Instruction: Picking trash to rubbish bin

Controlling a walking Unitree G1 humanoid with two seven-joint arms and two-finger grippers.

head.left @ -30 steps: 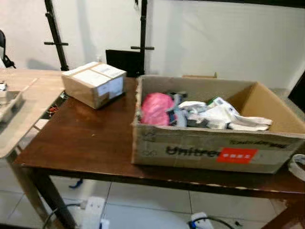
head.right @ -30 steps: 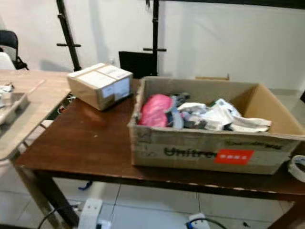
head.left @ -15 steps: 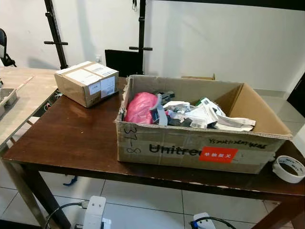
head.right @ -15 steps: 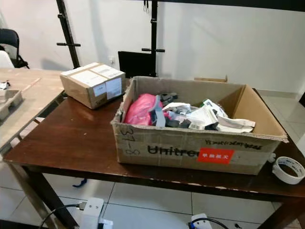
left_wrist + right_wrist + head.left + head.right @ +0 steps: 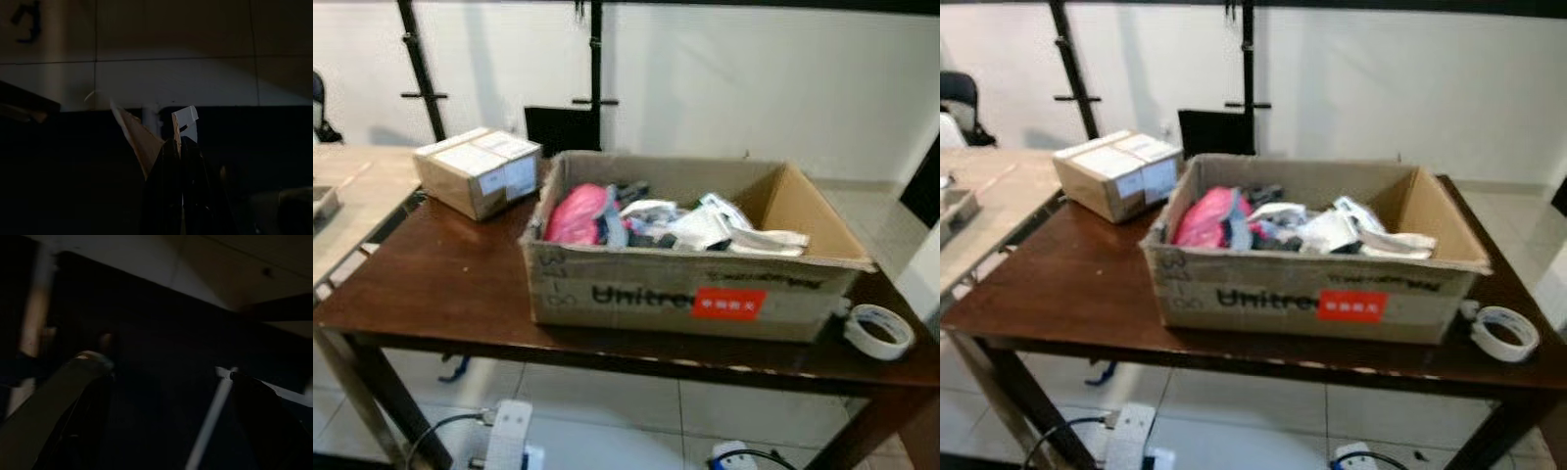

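We see small sealed box (image 5: 477, 171) at table's (image 5: 431, 284) left-rear. Centre: open cardboard box (image 5: 685, 294) w/ trash (image 5: 651, 217) inside, pink bag at its left end. Tape roll (image 5: 876, 330) just right of it. L gripper (image 5: 180, 147) fingers pressed together, torn cardboard piece held; R gripper (image 5: 166, 396) fingers spread wide, nothing between.
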